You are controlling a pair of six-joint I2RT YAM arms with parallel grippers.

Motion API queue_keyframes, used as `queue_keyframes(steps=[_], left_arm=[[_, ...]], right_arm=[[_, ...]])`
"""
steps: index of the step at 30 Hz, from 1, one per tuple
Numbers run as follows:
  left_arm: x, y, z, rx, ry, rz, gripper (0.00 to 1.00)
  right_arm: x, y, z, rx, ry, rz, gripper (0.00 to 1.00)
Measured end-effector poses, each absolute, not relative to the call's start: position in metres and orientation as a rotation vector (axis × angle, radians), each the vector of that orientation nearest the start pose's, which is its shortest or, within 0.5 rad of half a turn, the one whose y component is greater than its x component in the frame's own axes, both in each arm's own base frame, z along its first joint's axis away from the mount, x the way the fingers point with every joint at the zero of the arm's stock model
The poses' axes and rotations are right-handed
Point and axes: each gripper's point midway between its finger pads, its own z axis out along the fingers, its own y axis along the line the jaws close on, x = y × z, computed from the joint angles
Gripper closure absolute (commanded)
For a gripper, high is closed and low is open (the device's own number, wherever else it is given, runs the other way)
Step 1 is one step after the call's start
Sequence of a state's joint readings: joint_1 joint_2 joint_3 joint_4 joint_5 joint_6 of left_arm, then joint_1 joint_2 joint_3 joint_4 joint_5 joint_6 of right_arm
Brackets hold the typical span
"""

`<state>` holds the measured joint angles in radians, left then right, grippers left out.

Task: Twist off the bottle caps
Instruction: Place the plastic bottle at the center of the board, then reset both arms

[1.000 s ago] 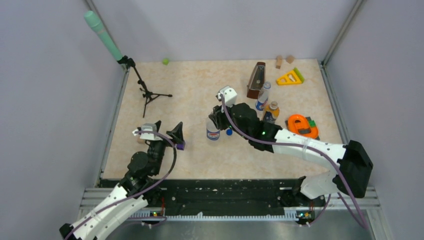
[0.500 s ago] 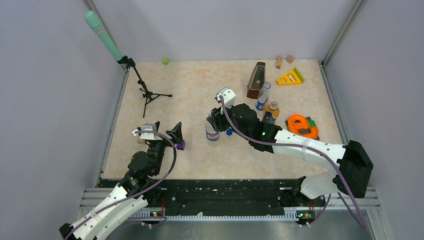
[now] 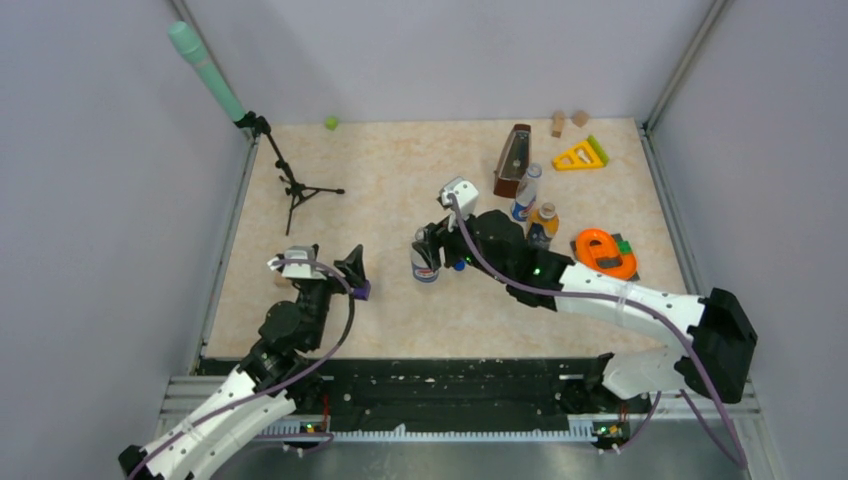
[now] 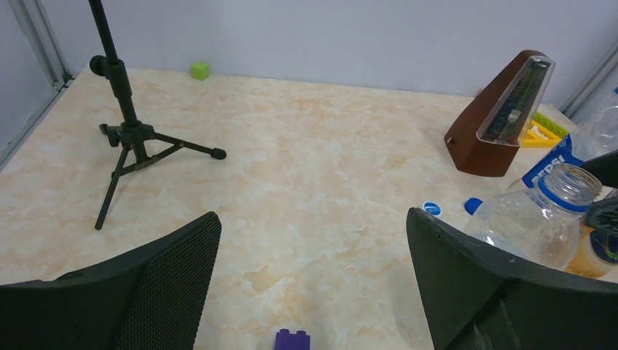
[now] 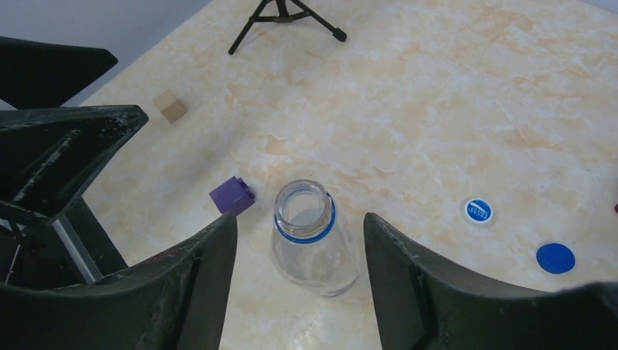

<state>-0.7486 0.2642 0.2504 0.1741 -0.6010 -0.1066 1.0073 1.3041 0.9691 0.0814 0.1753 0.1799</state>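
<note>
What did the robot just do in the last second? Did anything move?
The right hand opened its fingers and now straddles the uncapped clear bottle without touching it; its arm shifted slightly. Whether it released anything, I cannot tell. The left hand, open, the purple block and the dark blue cap on the table stayed put.

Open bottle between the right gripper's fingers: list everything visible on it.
The bottle is clear, thin-looking plastic, apparently empty, with a blue ring round its neck and no cap on its open mouth. It stands upright on the table between the spread fingers of the right gripper. A gap shows on each side, so nothing seems to grip it. A purple cube lies apart on one side; a white-blue cap and a dark blue cap lie loose on the other.
</note>
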Motion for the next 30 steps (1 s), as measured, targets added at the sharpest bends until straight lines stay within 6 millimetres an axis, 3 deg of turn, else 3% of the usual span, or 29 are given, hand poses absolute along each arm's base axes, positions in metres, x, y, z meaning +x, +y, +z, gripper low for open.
queue_keyframes(steps=[6,11,15,18,21,25,28,30], left_arm=[[0.245,-0.088,0.221,-0.061,1.488,-0.224,0.01],[0.254,-0.087,0.204,-0.082,1.557,-0.155,0.01],[0.260,-0.083,0.206,-0.146,1.579,-0.112,0.01],[0.263,-0.076,0.212,-0.204,1.572,-0.076,0.02],[0.265,-0.069,0.220,-0.256,1.557,-0.052,0.02],[0.265,-0.065,0.233,-0.298,1.536,-0.055,0.02],[0.264,-0.063,0.236,-0.314,1.527,-0.056,0.02],[0.265,-0.063,0.235,-0.315,1.529,-0.052,0.02]], right_arm=[[0.251,0.331,0.272,-0.546,1.706,0.654,0.32],[0.264,0.293,0.300,-0.402,1.670,0.568,0.31],[0.292,0.236,0.301,-0.242,1.710,0.420,0.31],[0.299,0.190,0.312,-0.132,1.709,0.337,0.30],[0.289,0.147,0.337,-0.026,1.651,0.306,0.29],[0.263,0.109,0.360,0.094,1.584,0.306,0.28],[0.247,0.085,0.356,0.186,1.561,0.306,0.27],[0.237,0.072,0.337,0.239,1.581,0.292,0.27]])
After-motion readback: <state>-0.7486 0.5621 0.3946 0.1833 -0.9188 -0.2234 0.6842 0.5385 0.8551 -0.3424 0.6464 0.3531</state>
